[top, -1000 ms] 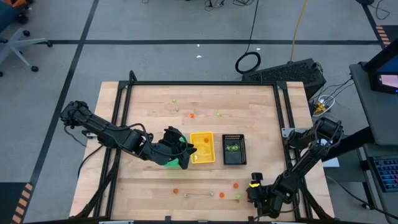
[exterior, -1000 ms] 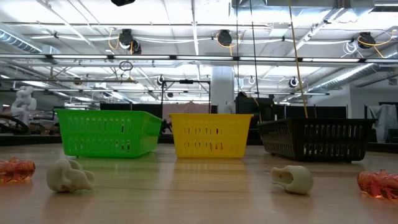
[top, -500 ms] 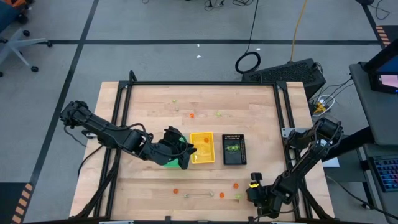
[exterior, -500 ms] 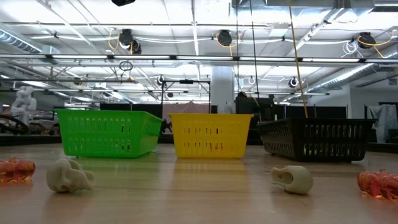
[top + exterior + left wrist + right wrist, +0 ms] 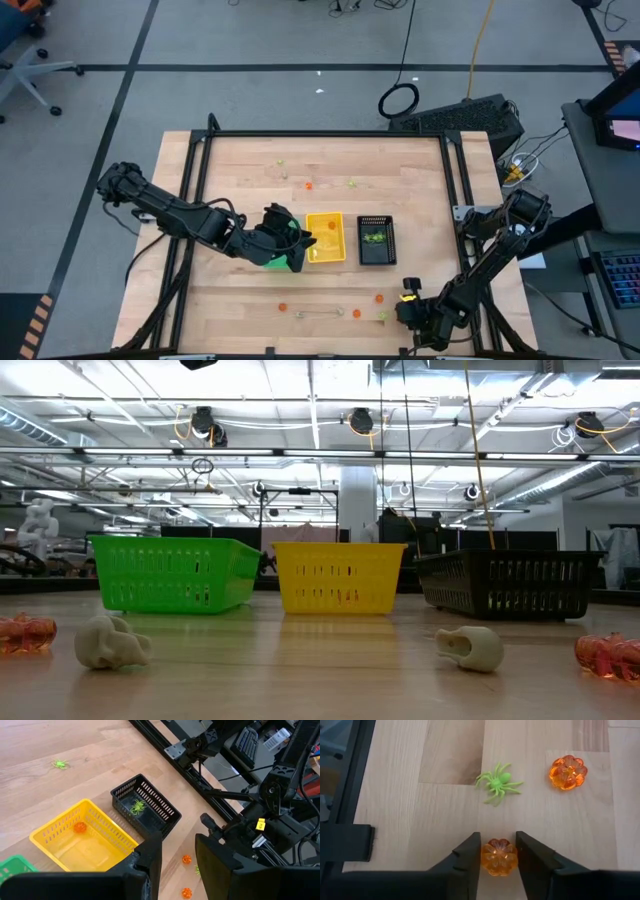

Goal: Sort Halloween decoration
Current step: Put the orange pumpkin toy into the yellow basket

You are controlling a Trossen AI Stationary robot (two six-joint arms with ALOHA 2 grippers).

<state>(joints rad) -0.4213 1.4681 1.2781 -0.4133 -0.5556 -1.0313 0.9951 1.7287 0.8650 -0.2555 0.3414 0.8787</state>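
The Halloween decoration lies scattered on the wooden table. In the right wrist view an orange pumpkin (image 5: 499,856) sits between the fingers of my right gripper (image 5: 498,840), near the table's near right corner (image 5: 404,310). Beyond it lie a green spider (image 5: 497,782) and a second orange pumpkin (image 5: 568,772). My left gripper (image 5: 178,840) hovers open with nothing between its fingers, above the green tray (image 5: 272,262) and beside the yellow tray (image 5: 325,237). The yellow tray holds an orange pumpkin (image 5: 79,827). The black tray (image 5: 145,806) holds a green spider (image 5: 138,806). My right gripper has the orange pumpkin between its two fingers, one finger on each opposite side (image 5: 486,858). The fingers slant down from above. The pumpkin rests on the table top.
More trinkets lie on the table: orange ones (image 5: 283,307) (image 5: 357,313) and a pale piece (image 5: 320,313) by the near edge, and green and orange ones (image 5: 351,183) (image 5: 308,185) toward the far side. The low view shows pale skulls (image 5: 110,642) (image 5: 470,647). A black frame rail (image 5: 342,785) borders the table.
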